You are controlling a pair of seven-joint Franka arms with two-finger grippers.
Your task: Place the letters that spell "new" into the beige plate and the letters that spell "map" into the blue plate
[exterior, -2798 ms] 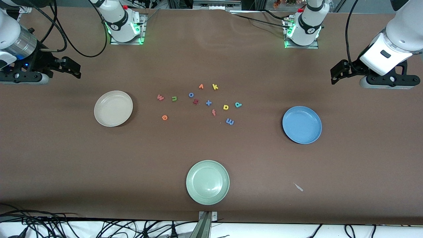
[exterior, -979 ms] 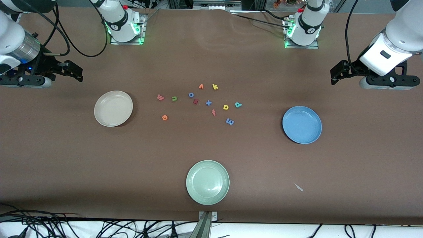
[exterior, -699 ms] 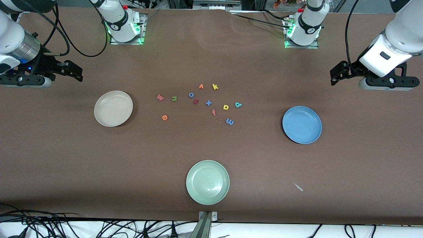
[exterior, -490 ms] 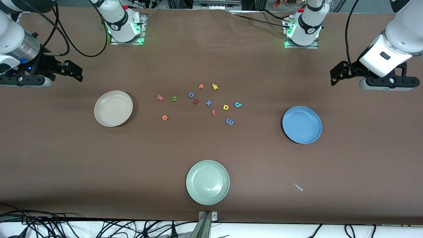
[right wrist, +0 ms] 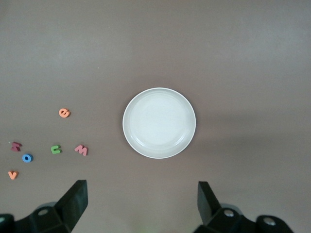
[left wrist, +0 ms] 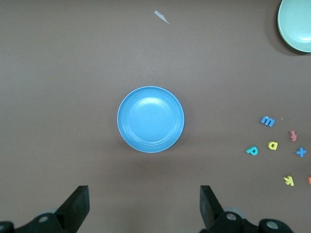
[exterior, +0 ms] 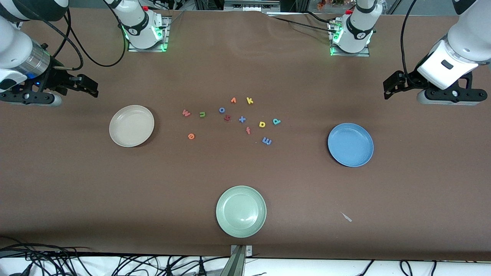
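The green n, orange e and red-pink w lie loose on the table beside the empty beige plate. The blue m, yellow a and teal p lie toward the empty blue plate. My right gripper hangs open over bare table at the right arm's end; its wrist view shows the beige plate past the right gripper. My left gripper hangs open over bare table at the left arm's end, the blue plate ahead of the left gripper.
Other letters sit among them: orange v, yellow k, blue o, blue x, a dark red letter and a red f. A pale green plate stands near the front edge, with a paper scrap beside it.
My right gripper has crept a little toward the beige plate. The left arm, the plates and the letters have not moved.
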